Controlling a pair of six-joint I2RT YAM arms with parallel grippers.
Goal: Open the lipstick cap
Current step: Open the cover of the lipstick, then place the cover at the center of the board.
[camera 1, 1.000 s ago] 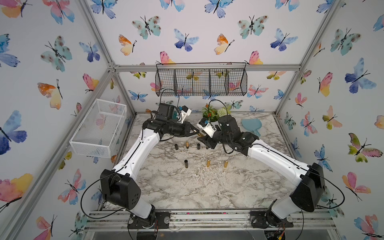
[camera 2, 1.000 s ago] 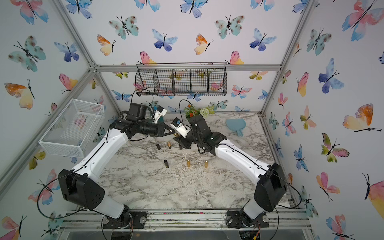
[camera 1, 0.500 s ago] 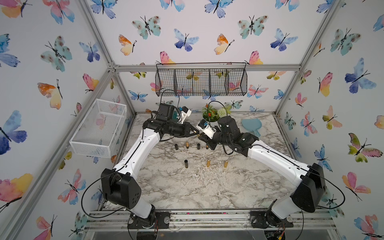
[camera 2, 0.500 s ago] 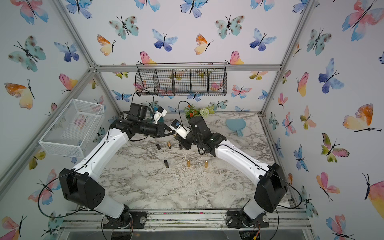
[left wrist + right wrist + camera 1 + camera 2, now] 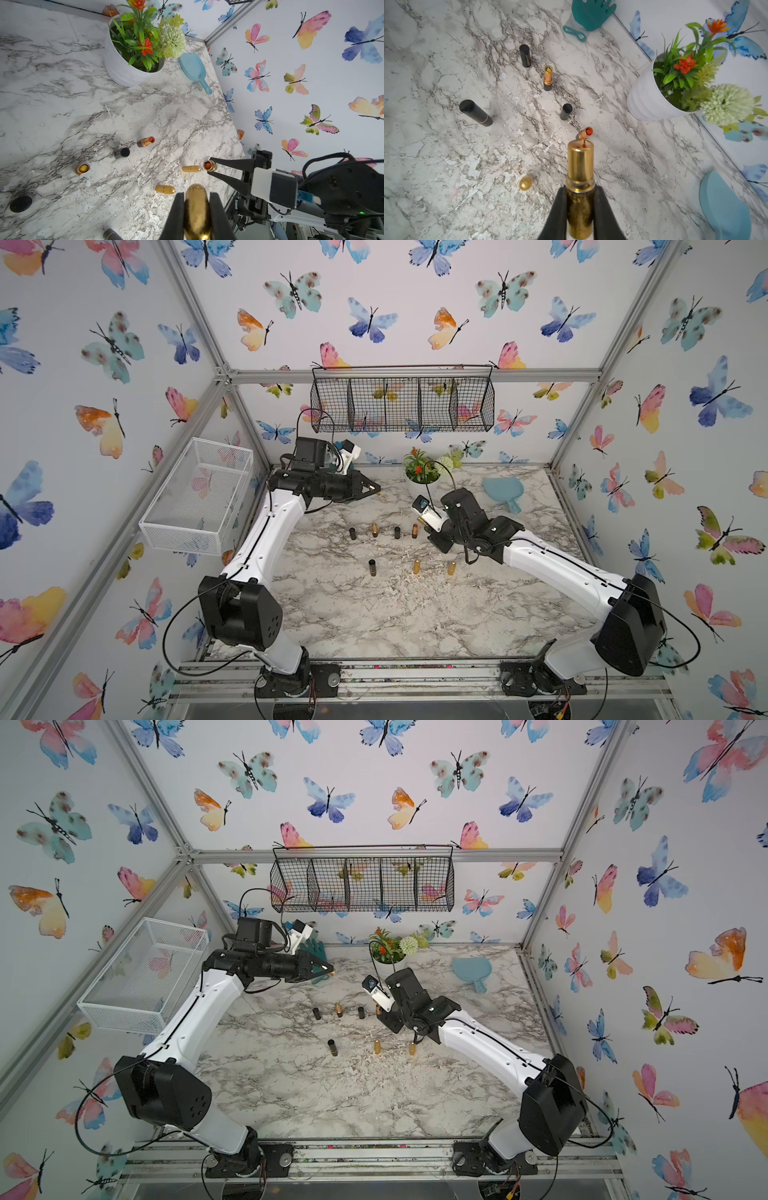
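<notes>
Since a second ago your two grippers have drawn apart: they met nose to nose over the back of the table [image 5: 374, 614], and now the left gripper [image 5: 196, 195] sits back toward the rear left corner, clamped on the gold cap [image 5: 196, 209]. The right gripper [image 5: 580, 188] has dropped lower and to the right, closed around the dark base of the lipstick [image 5: 580, 164]. The cap is off (in the left wrist view the reddish stick shows end-on in the tube's mouth). The lipstick's gold sleeve pokes out ahead of the right fingers, well apart from the cap, with nothing between them. An orange-tipped tube [image 5: 586, 133], the end one of a back row of four, stands on the table just past the lipstick's tip; you cannot tell the height gap. The plant pot [image 5: 419, 487] stands behind, between both grippers, and a teal glove [image 5: 591, 14] lies at the back edge near the left one. Toward you, beyond three more tubes [image 5: 416, 566], is bare marble.
</notes>
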